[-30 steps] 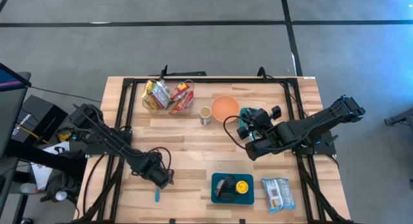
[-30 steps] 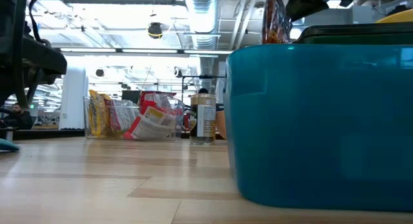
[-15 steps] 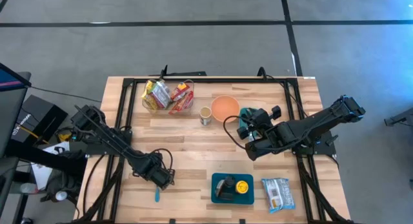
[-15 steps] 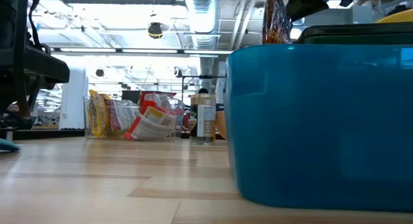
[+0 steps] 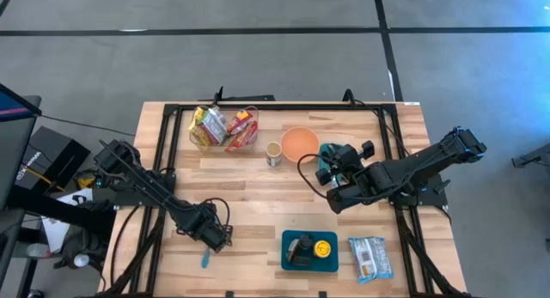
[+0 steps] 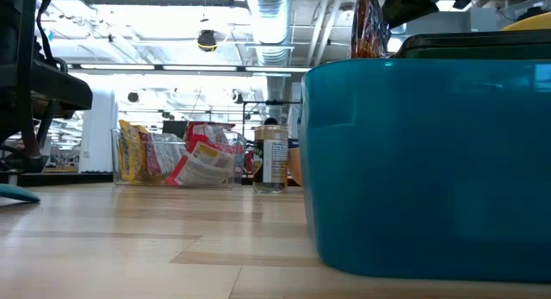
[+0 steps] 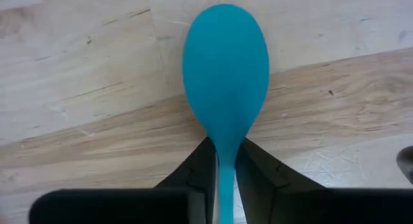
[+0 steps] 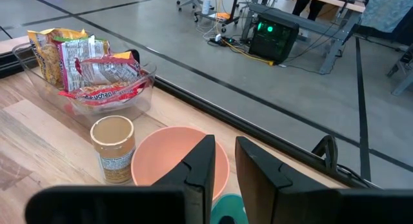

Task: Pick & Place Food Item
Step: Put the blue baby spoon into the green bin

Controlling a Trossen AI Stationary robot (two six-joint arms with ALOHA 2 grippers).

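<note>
Between left claw (image 7: 224, 179) fingers, spoon (image 7: 225, 69) bowl-forward.

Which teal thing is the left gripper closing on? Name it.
The spoon near the table's front edge, its handle between the left gripper's fingers. The teal tray sits untouched farther right.

A pale wooden bench (image 5: 258, 195) carries everything. Along its far side stand a clear bin of snack packets (image 5: 224, 129), a small jar (image 5: 273, 154) and an orange bowl (image 5: 300, 143). On the near edge sit a teal tray (image 5: 309, 250), a wrapped packet (image 5: 370, 257) beside it, and what looks like a teal spoon (image 5: 206, 260) lying flat.
</note>
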